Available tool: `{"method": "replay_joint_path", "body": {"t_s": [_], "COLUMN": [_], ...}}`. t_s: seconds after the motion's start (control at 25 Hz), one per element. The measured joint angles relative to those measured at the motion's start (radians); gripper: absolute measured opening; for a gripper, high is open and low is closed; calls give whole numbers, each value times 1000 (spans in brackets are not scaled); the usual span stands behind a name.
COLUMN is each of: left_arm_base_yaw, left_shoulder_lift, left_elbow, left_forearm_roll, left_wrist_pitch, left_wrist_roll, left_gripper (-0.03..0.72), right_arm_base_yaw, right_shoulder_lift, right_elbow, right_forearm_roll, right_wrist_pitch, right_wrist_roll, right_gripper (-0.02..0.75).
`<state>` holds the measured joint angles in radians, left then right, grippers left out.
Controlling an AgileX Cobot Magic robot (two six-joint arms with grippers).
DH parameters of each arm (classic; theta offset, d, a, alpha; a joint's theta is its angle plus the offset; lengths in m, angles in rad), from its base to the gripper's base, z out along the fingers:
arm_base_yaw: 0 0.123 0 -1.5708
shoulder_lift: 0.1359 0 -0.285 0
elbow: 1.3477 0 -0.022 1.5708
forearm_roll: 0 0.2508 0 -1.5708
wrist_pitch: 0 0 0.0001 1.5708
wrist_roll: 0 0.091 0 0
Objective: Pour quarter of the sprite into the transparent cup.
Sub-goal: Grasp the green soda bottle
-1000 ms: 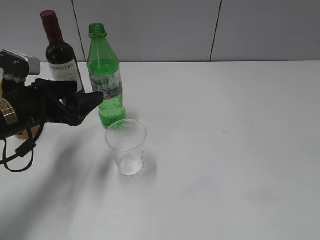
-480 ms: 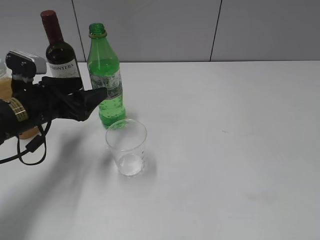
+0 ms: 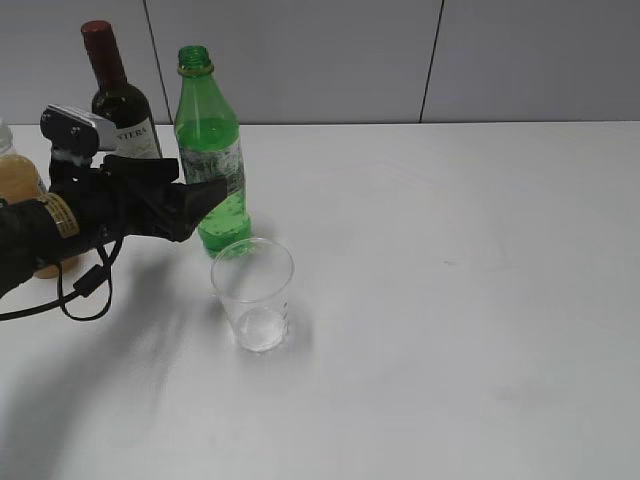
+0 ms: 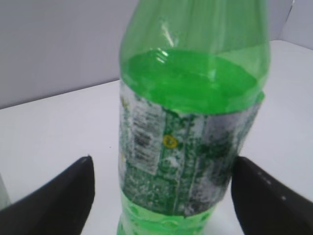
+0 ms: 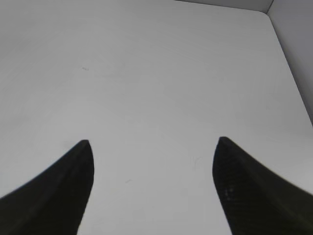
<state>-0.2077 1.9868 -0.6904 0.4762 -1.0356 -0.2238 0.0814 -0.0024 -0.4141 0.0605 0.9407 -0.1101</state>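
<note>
The sprite [image 3: 211,150] is a tall green bottle with a worn pale label, uncapped, standing upright at the back left of the white table. It fills the left wrist view [image 4: 190,147]. The transparent cup [image 3: 253,293] stands upright just in front of it. My left gripper [image 3: 205,195] is open, its fingers on either side of the bottle's label band, a gap on the left side only. My right gripper [image 5: 151,186] is open and empty over bare table; it does not show in the exterior view.
A dark wine bottle [image 3: 118,105] with a white label stands behind my left arm, left of the sprite. An orange-brown bottle [image 3: 20,180] is at the far left edge. The white table [image 3: 450,300] stretches to the right. A grey wall is behind.
My left gripper has moved right and slightly down toward the sprite, until its open fingers straddle the label band. The bottle and cup have not moved.
</note>
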Motion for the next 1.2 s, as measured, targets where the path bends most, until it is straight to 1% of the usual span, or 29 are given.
{"method": "replay_joint_path", "body": {"t_s": [0.4, 0.96, 1.2], "left_arm_base_yaw": [-32, -37, -70], "left_shoulder_lift": [56, 149, 201], "left_elbow": [-80, -211, -258], "left_forearm_roll": [14, 25, 20], "left_wrist_pitch": [0, -2, -2], "left_wrist_roll": [0, 0, 0], "left_gripper": [665, 665, 661], "right_arm_base_yaw": [0, 0, 0], "right_shoulder_lift": [0, 0, 0], "right_elbow": [0, 0, 0], "right_forearm_roll": [0, 0, 0], "right_wrist_pitch": [0, 0, 0], "right_wrist_roll": [0, 0, 0], "right_gripper": [585, 585, 585]}}
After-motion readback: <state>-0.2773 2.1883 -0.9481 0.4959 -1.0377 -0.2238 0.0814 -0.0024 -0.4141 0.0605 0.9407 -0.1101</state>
